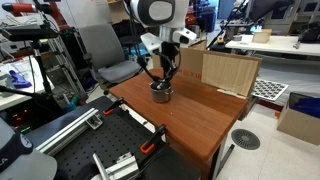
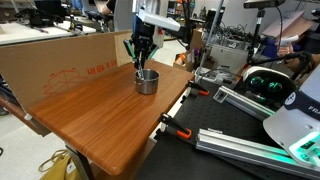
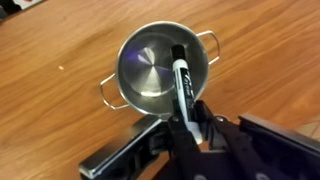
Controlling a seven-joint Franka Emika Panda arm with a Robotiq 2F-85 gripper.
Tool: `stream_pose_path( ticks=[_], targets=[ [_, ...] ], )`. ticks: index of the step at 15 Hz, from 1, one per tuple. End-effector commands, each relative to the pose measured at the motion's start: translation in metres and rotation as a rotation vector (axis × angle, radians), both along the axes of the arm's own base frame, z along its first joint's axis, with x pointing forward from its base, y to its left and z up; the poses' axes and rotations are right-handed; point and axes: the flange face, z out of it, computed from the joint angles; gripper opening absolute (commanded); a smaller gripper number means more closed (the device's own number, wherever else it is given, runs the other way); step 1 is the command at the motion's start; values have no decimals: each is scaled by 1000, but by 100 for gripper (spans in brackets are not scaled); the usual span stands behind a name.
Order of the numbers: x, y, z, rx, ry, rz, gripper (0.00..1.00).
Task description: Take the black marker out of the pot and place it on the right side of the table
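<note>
A small steel pot [image 3: 150, 70] with two handles stands on the wooden table [image 3: 60, 40], near its far edge in both exterior views [image 1: 161, 94] [image 2: 147, 82]. The black marker [image 3: 181, 78] leans on the pot's rim, its tip inside the pot and its upper end between my fingers. My gripper [image 3: 188, 122] is directly above the pot [image 1: 163, 78] [image 2: 143, 62], pointing down, and is shut on the marker's upper end. The marker is small but can be made out in the exterior views.
A cardboard box [image 1: 230, 70] stands at the back of the table, and a large cardboard panel [image 2: 60, 55] runs along one side. An office chair [image 1: 100, 50] is beyond the table. Orange-handled clamps [image 2: 180, 128] grip the table edge next to metal rails [image 1: 70, 125].
</note>
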Motion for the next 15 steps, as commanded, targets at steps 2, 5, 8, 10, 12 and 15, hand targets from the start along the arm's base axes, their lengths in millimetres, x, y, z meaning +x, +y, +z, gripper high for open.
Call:
stream_pose_path(
  ticks=[2,5,8,10,12,15],
  targets=[
    [-12,-10,42,2,3,-1,5],
    [-23,-25,66,13,71,13,5],
    [-32,-45,83,28,135,6,5],
    [-35,-62,92,46,162,-7,5],
    [-35,-80,100,59,194,-26,5],
    [-32,-105,109,89,220,-22,5]
  ],
)
